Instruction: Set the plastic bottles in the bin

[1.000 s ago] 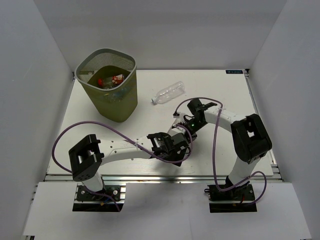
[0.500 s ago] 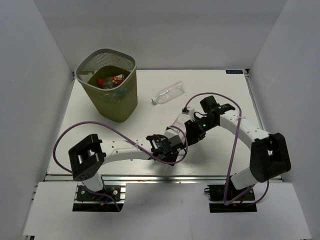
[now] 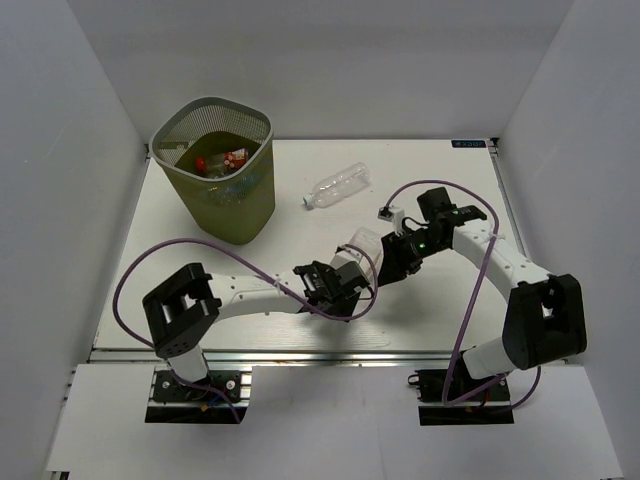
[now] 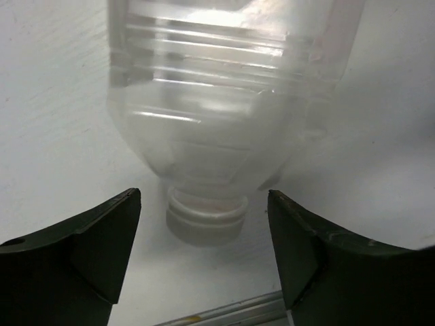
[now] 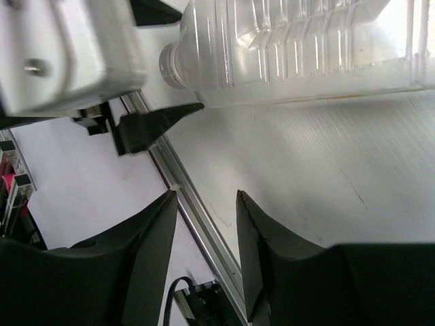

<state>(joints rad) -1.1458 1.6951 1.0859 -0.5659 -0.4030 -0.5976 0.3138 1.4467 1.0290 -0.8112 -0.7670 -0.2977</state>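
Note:
A clear plastic bottle [image 3: 363,243] lies on the table between my two grippers. In the left wrist view its white cap [image 4: 204,217] points at me, and my left gripper [image 4: 204,204] stands open with a finger on each side of the cap, touching neither. My right gripper [image 5: 205,202] is open and empty, a little back from the bottle's body [image 5: 299,47]. Another clear bottle [image 3: 337,186] lies further back on the table. The olive-green mesh bin [image 3: 235,205] stands at the back left and holds several bottles, one with a red cap [image 3: 201,161].
The table's aluminium front rail [image 5: 187,204] runs just below my right gripper. Purple cables [image 3: 150,265] loop over the table beside both arms. White walls close in the left, right and back sides.
My right gripper has opened, let go of the near bottle and drawn back to the right. My left gripper has moved up to the bottle's cap, its jaws narrowing a little.

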